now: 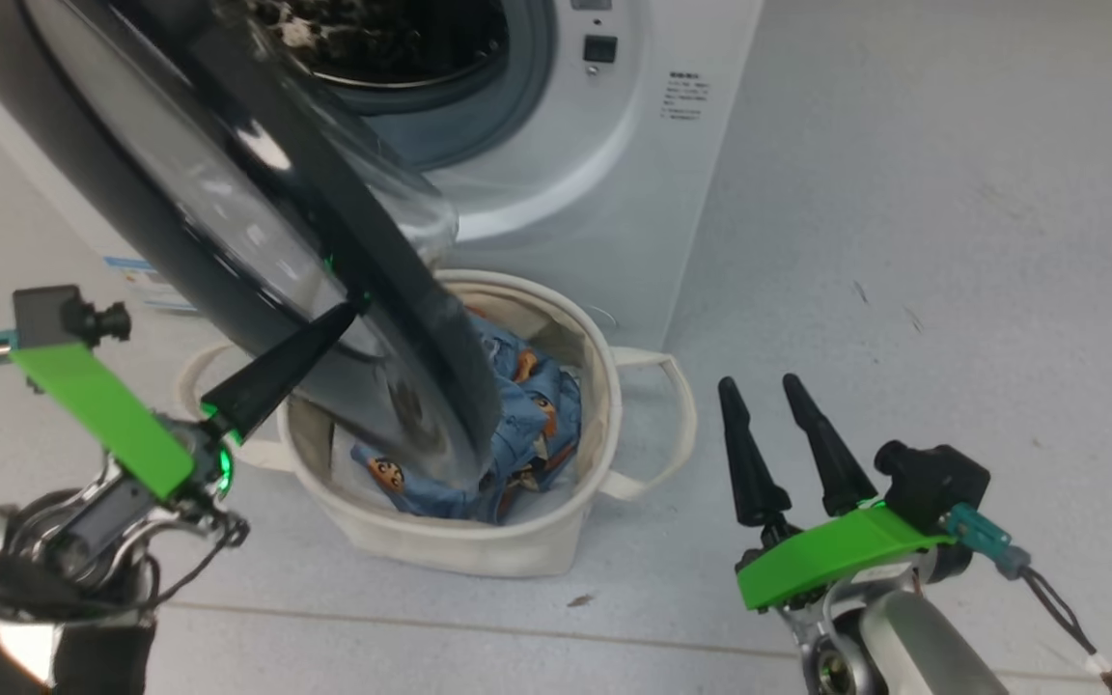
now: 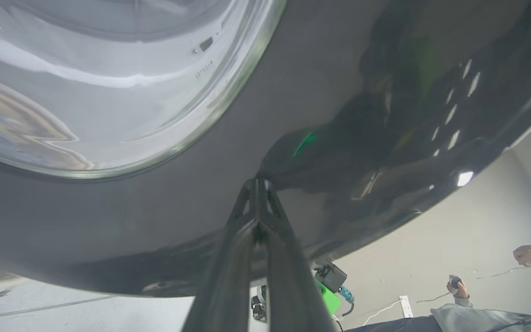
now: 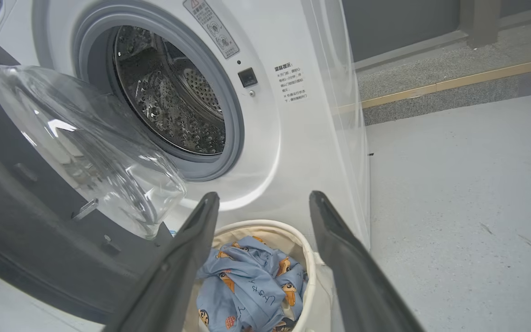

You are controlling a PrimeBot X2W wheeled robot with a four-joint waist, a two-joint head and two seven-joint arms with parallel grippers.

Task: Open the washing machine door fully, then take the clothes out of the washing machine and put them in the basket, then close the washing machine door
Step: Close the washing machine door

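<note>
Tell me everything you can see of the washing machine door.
The washing machine door is large and round: a glossy black ring around a clear domed glass window. It stands open, swung out left of the washing machine's drum opening, its lower edge above the basket. The left gripper, jaws shut, touches its outer ring.

The white boxy front-loading washing machine (image 1: 566, 174) sits at the back. The round cream canvas basket with loop handles (image 1: 459, 555) is on the grey floor (image 1: 903, 241) right in front of it, below the drum opening (image 3: 168, 92). The light blue cartoon-print clothes (image 1: 527, 405) are piled inside the basket. The big round black-ringed glass door (image 1: 228, 222) swings out leftward, hanging over the basket's left side. The left gripper (image 1: 350, 308) touches the door's outer face with its tip. The right gripper (image 1: 761, 384) is over the floor to the basket's right, apart from it.
</note>
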